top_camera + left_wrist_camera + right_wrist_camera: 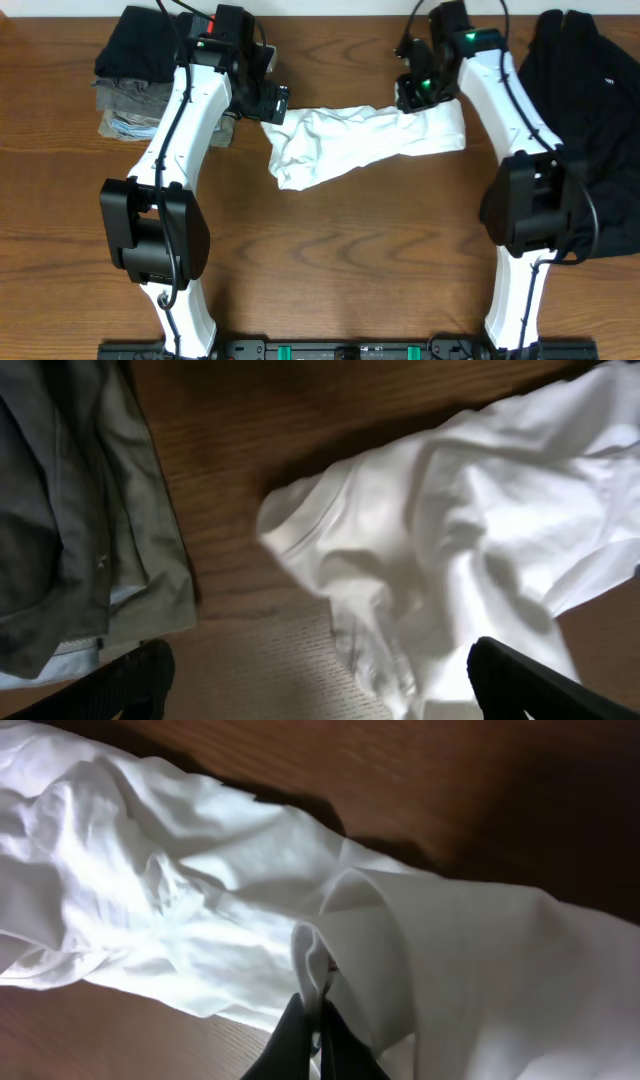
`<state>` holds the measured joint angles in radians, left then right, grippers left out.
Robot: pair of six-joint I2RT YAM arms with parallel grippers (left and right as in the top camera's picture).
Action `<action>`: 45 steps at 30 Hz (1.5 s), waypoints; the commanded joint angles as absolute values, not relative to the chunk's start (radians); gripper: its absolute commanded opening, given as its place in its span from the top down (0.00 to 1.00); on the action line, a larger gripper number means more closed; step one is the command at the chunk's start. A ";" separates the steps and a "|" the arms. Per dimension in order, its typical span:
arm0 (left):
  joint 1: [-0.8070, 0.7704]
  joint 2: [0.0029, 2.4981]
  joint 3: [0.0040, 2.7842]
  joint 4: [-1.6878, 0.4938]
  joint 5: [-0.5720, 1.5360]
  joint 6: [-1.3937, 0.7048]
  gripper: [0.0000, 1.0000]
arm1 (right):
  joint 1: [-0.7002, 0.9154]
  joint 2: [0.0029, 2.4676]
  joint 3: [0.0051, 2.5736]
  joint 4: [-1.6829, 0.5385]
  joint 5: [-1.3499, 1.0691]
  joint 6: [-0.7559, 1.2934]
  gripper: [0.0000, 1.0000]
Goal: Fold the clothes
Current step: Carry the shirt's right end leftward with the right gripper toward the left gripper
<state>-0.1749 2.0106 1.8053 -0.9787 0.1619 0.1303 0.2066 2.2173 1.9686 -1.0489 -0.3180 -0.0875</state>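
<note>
Toward twelve o'clock on the table (330, 270), the white T-shirt (350, 140) lies bunched in a crumpled band between my two arms. My right gripper (316, 1020) is pressed together, pinching a fold of its fabric at the three o'clock end. My left gripper (320, 685) hangs spread wide over the nine o'clock end, gripping nothing. Folded garments (125, 95) sit at ten o'clock, and a black garment (590, 110) at two.

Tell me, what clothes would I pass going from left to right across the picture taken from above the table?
stack of folded clothes → white T-shirt → black garment
</note>
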 commanded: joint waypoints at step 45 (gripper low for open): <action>-0.014 1.952 1.832 -0.971 0.175 -0.029 0.05 | 0.336 2.211 1.888 -1.032 -0.133 0.004 0.56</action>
